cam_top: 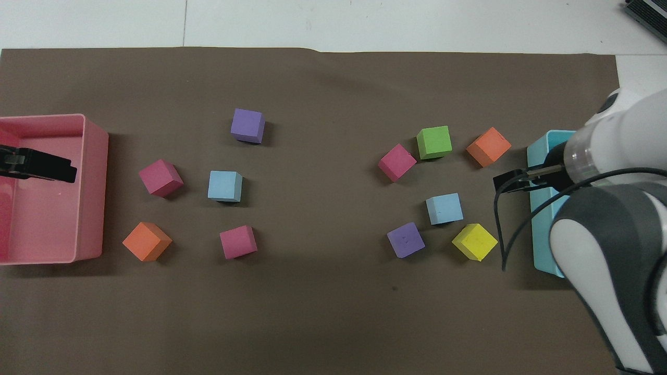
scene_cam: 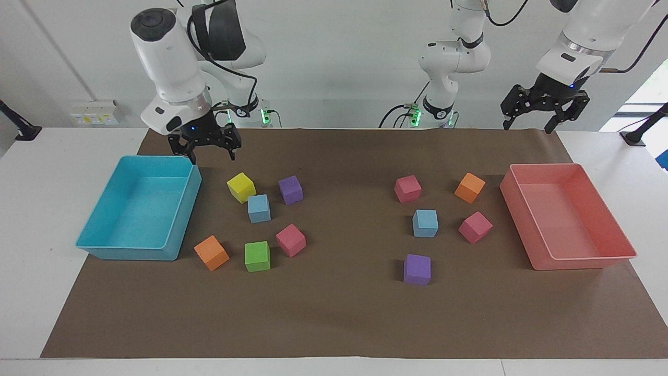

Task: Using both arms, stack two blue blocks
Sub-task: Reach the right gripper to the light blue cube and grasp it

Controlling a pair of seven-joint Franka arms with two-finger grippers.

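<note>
Nothing is stacked yet: both blue blocks lie apart on the brown mat, one (scene_cam: 259, 208) beside the yellow cube (scene_cam: 241, 187), the other (scene_cam: 425, 223) among pink cubes, while the right gripper (scene_cam: 209, 150) and left gripper (scene_cam: 543, 107) hang open and empty.

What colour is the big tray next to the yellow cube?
Turquoise. The tray shows best in the facing view, beside the yellow cube.

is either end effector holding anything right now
No. The right end effector and left end effector are both open and empty; both blue blocks lie untouched.
</note>
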